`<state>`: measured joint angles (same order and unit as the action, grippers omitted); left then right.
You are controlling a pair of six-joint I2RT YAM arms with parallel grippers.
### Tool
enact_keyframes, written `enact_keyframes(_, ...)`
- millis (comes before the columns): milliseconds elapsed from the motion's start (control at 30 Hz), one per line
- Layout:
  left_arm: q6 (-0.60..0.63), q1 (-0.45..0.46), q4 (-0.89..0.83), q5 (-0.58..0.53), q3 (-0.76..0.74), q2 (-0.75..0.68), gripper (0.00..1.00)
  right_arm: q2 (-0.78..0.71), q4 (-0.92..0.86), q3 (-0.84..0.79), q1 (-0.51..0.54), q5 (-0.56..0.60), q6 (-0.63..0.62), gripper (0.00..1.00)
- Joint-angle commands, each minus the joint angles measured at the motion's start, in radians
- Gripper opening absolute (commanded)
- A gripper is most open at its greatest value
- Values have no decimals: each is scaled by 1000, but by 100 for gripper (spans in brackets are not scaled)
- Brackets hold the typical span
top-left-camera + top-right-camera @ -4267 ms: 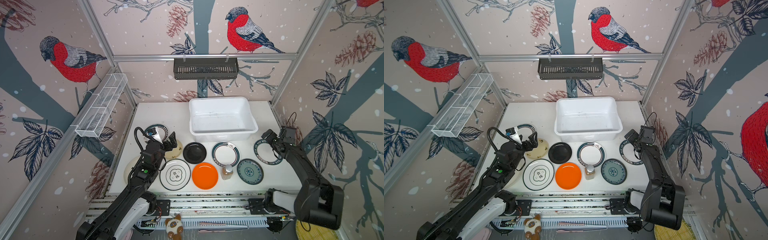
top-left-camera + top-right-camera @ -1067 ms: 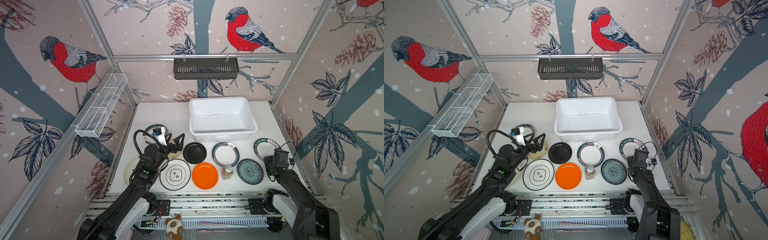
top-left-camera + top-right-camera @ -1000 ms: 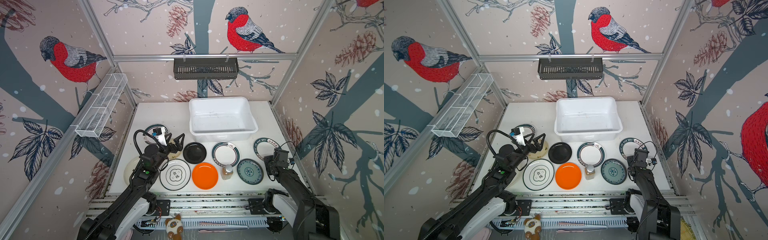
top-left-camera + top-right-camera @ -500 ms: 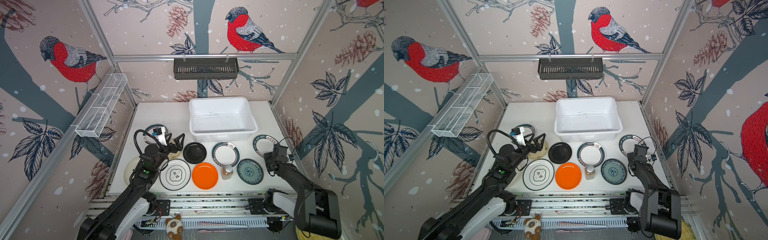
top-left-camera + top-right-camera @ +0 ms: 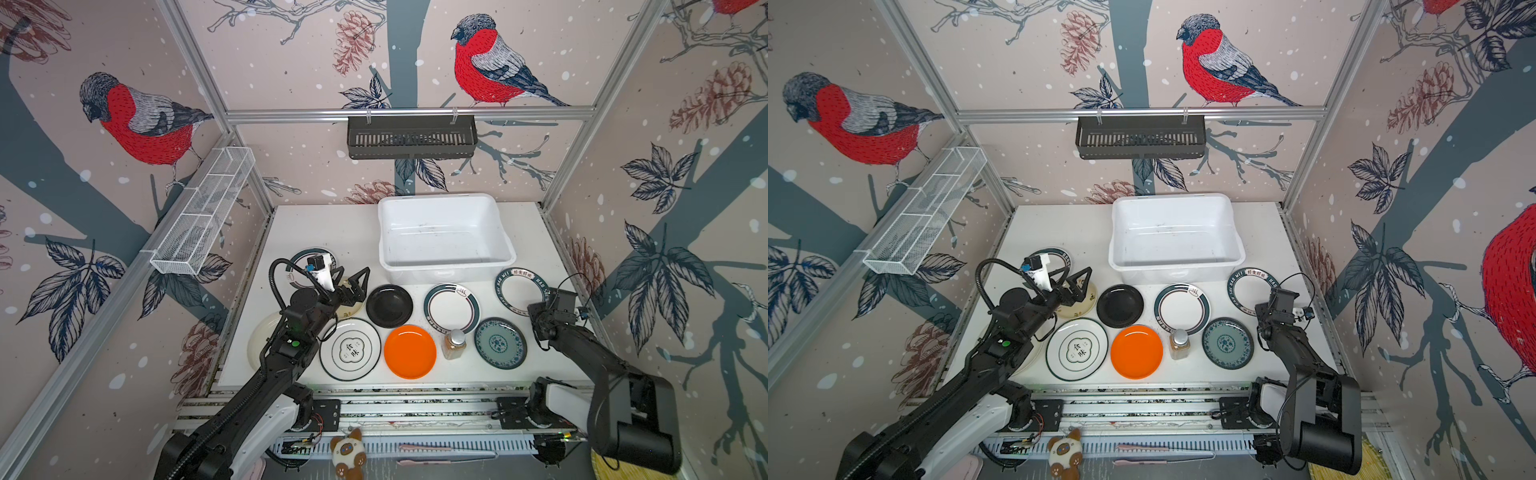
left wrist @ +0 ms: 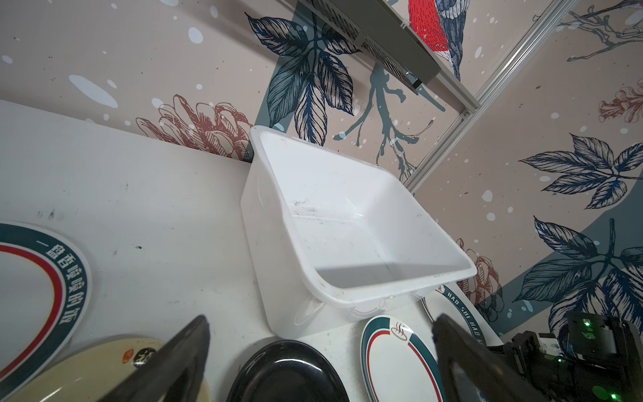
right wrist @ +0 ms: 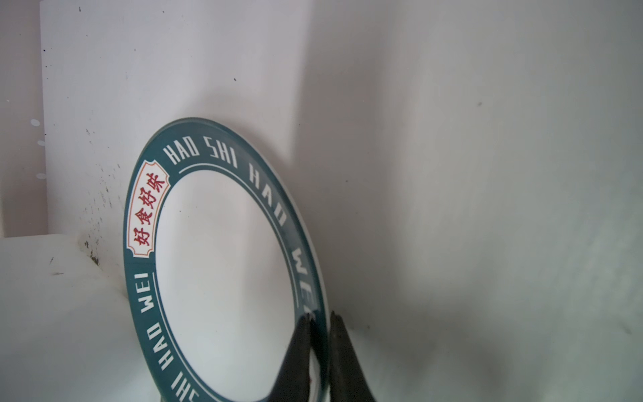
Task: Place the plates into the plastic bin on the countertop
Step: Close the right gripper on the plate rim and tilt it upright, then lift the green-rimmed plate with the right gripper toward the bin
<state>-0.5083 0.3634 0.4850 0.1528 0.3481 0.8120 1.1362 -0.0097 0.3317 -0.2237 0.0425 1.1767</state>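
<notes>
**Views.** Both top views take in the whole countertop (image 5: 328, 228). They alone show the pale plate (image 5: 257, 340) half hidden under the left arm, the emblem plate (image 5: 350, 349), the orange plate (image 5: 410, 351), the amber bottle (image 5: 455, 343) and the blue-green patterned plate (image 5: 500, 343). Only the left wrist view makes out the white characters and red ring on the teal-rimmed plate (image 6: 74, 278). Only the right wrist view makes legible the red characters and the words HAO SHI HAO WEI on the lettered plate (image 7: 222, 250).

**Plates and bin.** The plates are round and shallow, in two loose rows in front of the plastic bin (image 5: 449, 272), none inside it. The back row runs teal-rimmed plate, cream plate (image 5: 1082, 306), black plate (image 5: 389, 305), red-lined plate (image 5: 451, 308), lettered plate. The bin is white with a flared rim and stands against the back wall, right of the middle.

**Grippers.** The left gripper (image 5: 353, 272) hangs above the cream plate, its fingers (image 6: 174, 365) spread wide with nothing between them. The right gripper (image 7: 320, 316) has its fingers drawn together on the lettered plate's teal rim, at the edge nearest the right arm. Whether that plate is clear of the countertop cannot be told.
</notes>
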Motion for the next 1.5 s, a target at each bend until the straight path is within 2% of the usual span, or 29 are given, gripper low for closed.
enact_keyframes(0,-9,2,34,-6,6,-2,99,-13,-93,13,-3,24,-18,5)
enact_keyframes(300,-10,2,36,-6,5,-2,99,-79,-180,52,-15,90,-59,2)
enact_keyframes(500,-12,2,39,-4,5,0,99,-115,-236,82,-19,138,-133,0)
enact_keyframes(1033,-25,4,50,7,5,8,99,-233,-326,178,-20,179,-262,0)
enact_keyframes(1267,-39,3,71,10,-2,42,99,-282,-355,222,-16,247,-325,0)
enact_keyframes(1467,-48,3,81,30,5,63,99,-287,-339,239,-16,219,-353,0)
